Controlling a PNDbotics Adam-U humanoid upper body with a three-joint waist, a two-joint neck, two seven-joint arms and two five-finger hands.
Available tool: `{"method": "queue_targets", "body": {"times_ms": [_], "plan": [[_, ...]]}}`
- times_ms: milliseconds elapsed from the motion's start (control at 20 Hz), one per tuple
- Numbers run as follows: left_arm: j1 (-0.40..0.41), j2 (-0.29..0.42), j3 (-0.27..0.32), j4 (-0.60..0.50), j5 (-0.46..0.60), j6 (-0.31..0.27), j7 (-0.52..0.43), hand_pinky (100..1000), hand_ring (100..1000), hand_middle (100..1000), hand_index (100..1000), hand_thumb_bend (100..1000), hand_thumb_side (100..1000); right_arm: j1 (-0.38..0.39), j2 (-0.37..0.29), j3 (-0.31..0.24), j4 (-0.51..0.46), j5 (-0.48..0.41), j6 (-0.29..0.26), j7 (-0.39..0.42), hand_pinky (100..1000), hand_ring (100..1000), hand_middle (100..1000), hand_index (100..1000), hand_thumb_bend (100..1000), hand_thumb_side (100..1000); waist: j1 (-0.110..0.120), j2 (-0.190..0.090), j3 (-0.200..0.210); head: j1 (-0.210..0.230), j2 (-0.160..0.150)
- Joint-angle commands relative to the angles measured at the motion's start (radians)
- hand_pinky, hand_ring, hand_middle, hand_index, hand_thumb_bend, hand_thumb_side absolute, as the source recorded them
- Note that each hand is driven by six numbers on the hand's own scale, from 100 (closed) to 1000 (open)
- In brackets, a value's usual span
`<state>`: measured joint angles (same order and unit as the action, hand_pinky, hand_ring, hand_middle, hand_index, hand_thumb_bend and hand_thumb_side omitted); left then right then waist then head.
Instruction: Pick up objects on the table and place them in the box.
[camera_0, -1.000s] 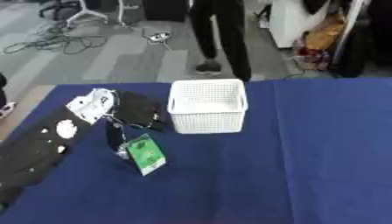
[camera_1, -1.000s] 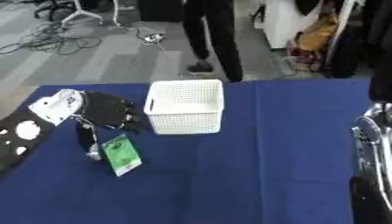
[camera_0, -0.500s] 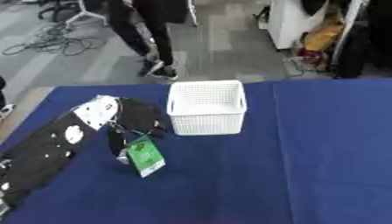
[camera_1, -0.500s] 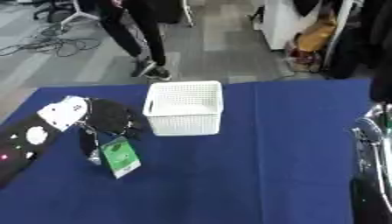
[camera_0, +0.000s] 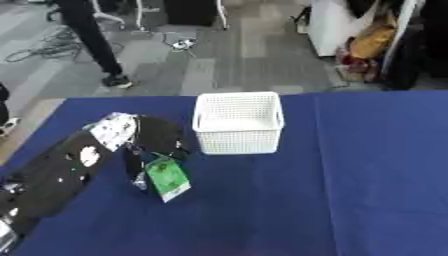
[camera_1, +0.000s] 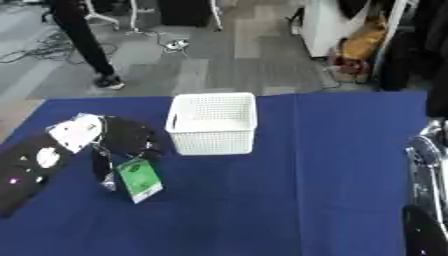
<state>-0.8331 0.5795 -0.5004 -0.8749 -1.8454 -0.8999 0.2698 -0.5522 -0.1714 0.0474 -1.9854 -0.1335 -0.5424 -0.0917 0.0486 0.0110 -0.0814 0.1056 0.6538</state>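
Black and silver, the left hand (camera_0: 153, 137) is being held over the left part of the table, its fingers curled down and clamped on the top of a green packet (camera_0: 167, 178). A white panel is showing on the back of the hand; no writing on it can be read. The packet is resting on the table with its long axis running from the fingers down toward the near edge, slightly tilted to the right, its lower end touching the blue tablecloth (camera_0: 350, 190). Print on its green face is too blurred to be read. Just beside the hand, to the right, a white perforated basket (camera_0: 238, 122) is standing upright, open upward. Wide bare cloth is lying right of the basket and nearer the camera. Only a silver and black part of the right arm (camera_1: 426, 200) is being shown at the right edge; its hand is not being seen.
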Motion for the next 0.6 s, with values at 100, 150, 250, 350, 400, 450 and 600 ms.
{"method": "queue_targets", "body": {"times_ms": [100,150,250,350,400,450,600], "plan": [[-0.031,0.013,0.013,0.01,-0.041,-0.007,0.036,828,819,870,911,522,850,-0.02,0.002,0.001,-0.015,-0.001,0.0,0.004,165,201,187,374,316,962,-0.001,-0.009,0.001,0.004,-0.007],[-0.034,0.012,0.012,0.015,-0.051,-0.007,0.042,828,819,870,912,525,846,-0.019,0.002,0.001,-0.015,-0.001,0.0,0.005,165,201,187,374,316,962,-0.001,-0.009,0.001,0.004,-0.008],[-0.041,0.009,0.011,0.03,-0.071,-0.007,0.052,826,818,869,918,526,847,-0.019,0.003,0.0,-0.015,-0.002,0.0,0.005,165,201,187,374,316,962,-0.001,-0.009,0.001,0.003,-0.009],[-0.049,0.002,0.02,0.064,-0.08,-0.007,0.058,818,815,866,922,512,849,-0.019,0.003,0.0,-0.015,-0.003,0.001,0.005,165,201,187,375,317,962,-0.001,-0.009,0.001,0.002,-0.009],[-0.052,-0.002,0.027,0.084,-0.081,-0.007,0.06,804,807,854,925,484,853,-0.019,0.003,0.0,-0.015,-0.003,0.001,0.005,165,201,187,375,317,962,-0.001,-0.009,0.001,0.002,-0.009],[-0.055,-0.008,0.039,0.111,-0.076,-0.007,0.058,794,802,850,926,467,854,-0.019,0.004,0.0,-0.015,-0.003,0.001,0.005,165,201,187,375,317,962,-0.001,-0.009,0.001,0.002,-0.01],[-0.063,-0.028,0.073,0.184,-0.048,-0.007,0.04,772,787,840,925,429,845,-0.02,0.006,0.0,-0.015,-0.003,0.001,0.005,165,201,187,375,317,962,-0.002,-0.009,0.0,0.0,-0.012]]}}
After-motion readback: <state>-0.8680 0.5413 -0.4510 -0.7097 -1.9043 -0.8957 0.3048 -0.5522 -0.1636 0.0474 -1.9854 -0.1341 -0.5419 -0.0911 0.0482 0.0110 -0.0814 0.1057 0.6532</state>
